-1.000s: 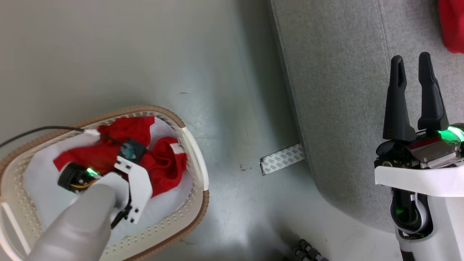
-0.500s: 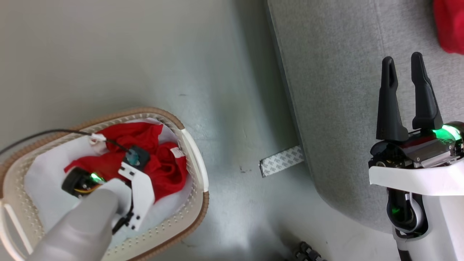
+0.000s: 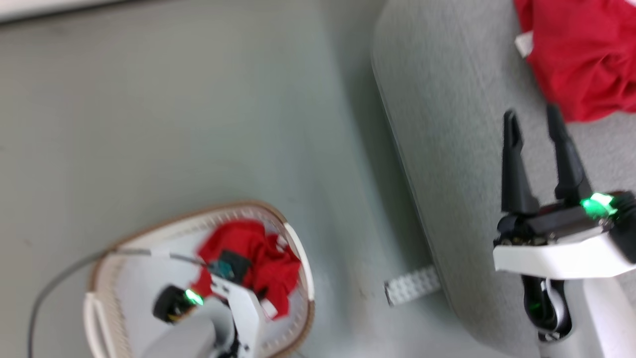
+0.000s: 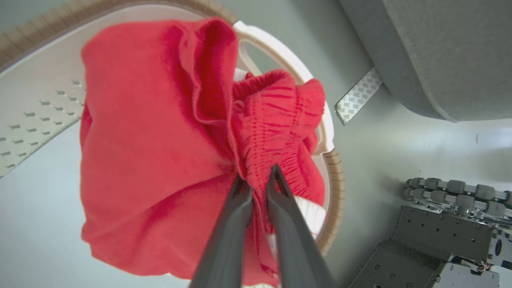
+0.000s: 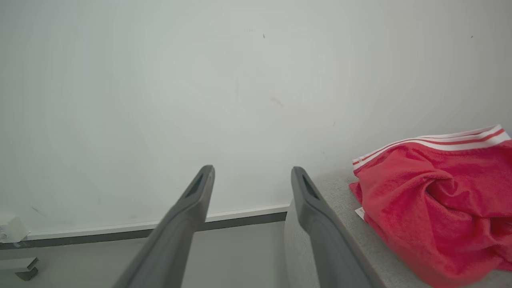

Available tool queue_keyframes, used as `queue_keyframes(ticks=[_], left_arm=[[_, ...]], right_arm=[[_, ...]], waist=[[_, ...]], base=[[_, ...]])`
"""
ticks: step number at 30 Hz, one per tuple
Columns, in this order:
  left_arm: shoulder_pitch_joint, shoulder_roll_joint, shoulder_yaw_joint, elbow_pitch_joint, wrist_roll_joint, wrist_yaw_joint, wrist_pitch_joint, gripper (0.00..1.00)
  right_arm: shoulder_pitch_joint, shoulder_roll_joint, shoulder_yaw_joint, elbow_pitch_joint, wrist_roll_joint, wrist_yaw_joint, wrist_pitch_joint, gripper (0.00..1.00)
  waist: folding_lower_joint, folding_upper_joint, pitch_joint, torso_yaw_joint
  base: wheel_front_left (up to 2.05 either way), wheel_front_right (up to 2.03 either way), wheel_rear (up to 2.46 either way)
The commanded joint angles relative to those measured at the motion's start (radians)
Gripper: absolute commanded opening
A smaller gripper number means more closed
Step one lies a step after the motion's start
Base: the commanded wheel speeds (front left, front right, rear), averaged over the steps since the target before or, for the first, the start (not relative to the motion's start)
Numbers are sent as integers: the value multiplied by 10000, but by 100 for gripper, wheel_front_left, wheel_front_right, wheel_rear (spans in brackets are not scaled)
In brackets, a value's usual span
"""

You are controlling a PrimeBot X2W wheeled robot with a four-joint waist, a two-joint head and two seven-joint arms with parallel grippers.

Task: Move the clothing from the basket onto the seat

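Note:
My left gripper (image 4: 256, 176) is shut on the gathered waistband of the red clothing (image 4: 160, 140), which hangs bunched from its fingers over the cream basket (image 4: 40, 116). In the blurred head view the clothing (image 3: 263, 258) lies bundled at the right side of the basket (image 3: 198, 211), under my left wrist. The grey seat (image 3: 447, 149) lies to the right, with another red garment (image 3: 581, 59) on it. My right gripper (image 3: 530, 114) stands open above the seat with nothing between its fingers. In the right wrist view my right gripper (image 5: 253, 171) points at a pale wall, with the striped red garment (image 5: 432, 200) on the seat (image 5: 348, 224).
A strip of patterned tape (image 3: 412, 286) lies on the grey floor at the seat's edge. A black cable (image 3: 59, 278) runs from my left wrist past the basket's left side. My wheeled base (image 4: 452, 192) sits low beside the basket. A baseboard (image 5: 240, 216) lines the wall.
My left gripper has shut on the red clothing and bunched it up off the basket liner. The head camera has shifted, so the whole picture sits lower. My right gripper stays open.

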Motion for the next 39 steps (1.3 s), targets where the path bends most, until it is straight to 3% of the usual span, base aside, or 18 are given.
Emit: queue_keyframes(ticks=[1,9,18,25,39], left_arm=[[348,-156,1,76,-193,19,-308,0],[1176,-559,-151,-417,-842,19,-1729,0],[1448,19,508,-2745,-1201,33,-2273,0],[1934,836,1753,-5668,-919,804,-2264,0],[1850,2547,2447,-9713,-659,2285,-1357,0]], right_arm=[[284,-15,-5,134,-114,-24,3,100],[1340,-345,-10,692,-190,-24,3,100],[2048,-651,16,841,23,-24,3,100],[2465,-570,43,886,120,-22,5,100],[2384,-633,546,1176,304,-24,3,100]], waist=[[0,0,-1561,777],[0,0,-3542,1811],[0,0,-4710,2541],[0,0,-5109,2715],[0,0,-5361,2505]], base=[[0,0,0],[0,0,0],[0,0,0],[0,0,0],[0,0,0]])
